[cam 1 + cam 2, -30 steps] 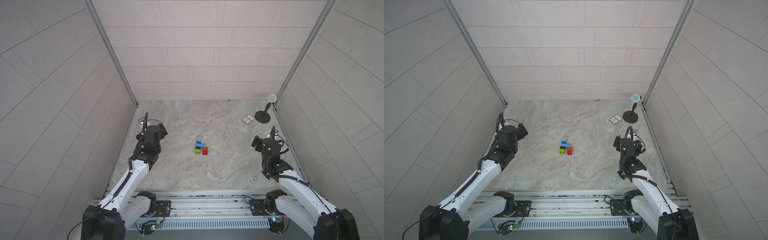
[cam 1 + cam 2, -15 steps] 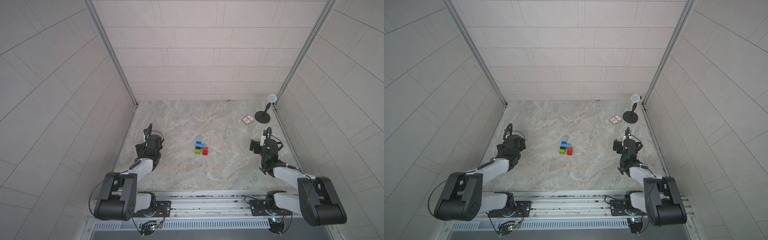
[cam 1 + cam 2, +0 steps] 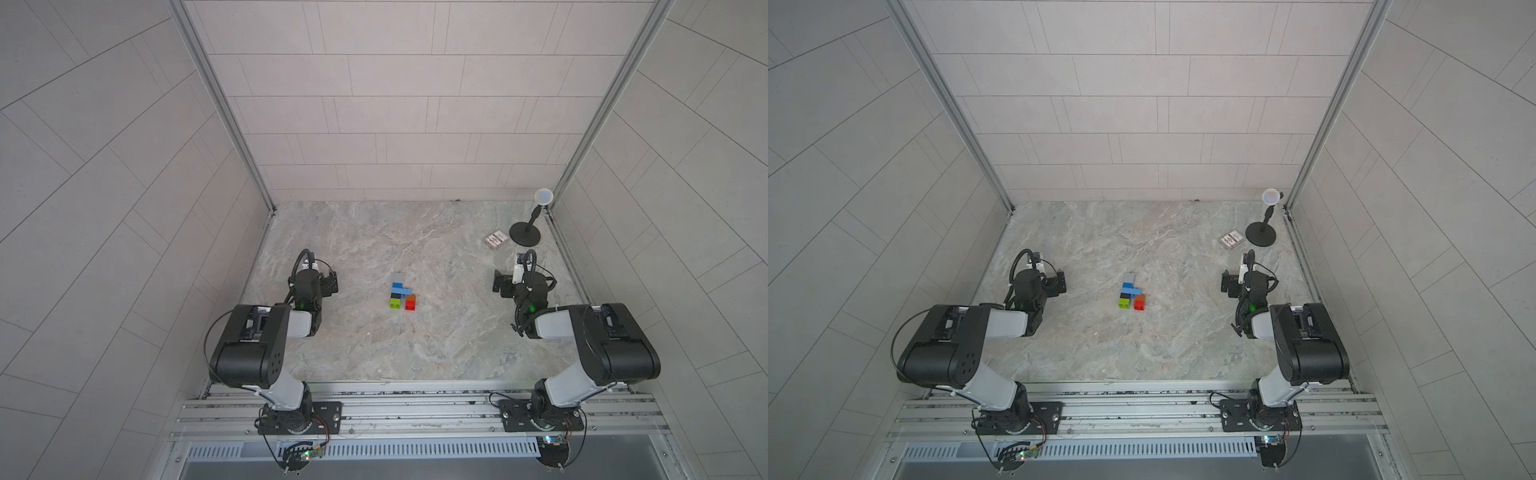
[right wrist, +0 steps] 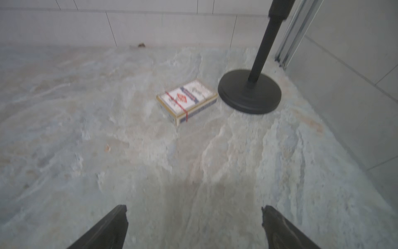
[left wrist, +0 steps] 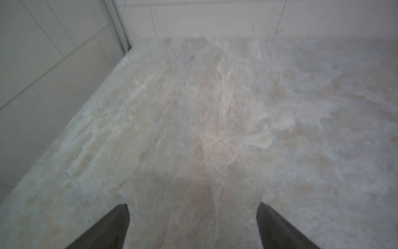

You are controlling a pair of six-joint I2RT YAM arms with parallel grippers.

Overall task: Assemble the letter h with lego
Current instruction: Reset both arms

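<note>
Even, soft, bright light; sharp top views, hazy and slightly blurred wrist views, faint shadows.

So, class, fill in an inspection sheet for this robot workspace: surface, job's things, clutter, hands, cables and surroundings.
Surface: marbled tabletop, flat, no spills seen.
Job's things: letter h lies at the centre; column of grey, blue, black and lime, with an orange and red leg.
Clutter: patterned box beside black stand, far right corner.
Hands: left hand open, empty; right hand open, empty; both apart from the bricks.
Cables: cables loop at each wrist, clear of the bricks.
Surroundings: tiled walls on three sides; rail at the front.
</note>
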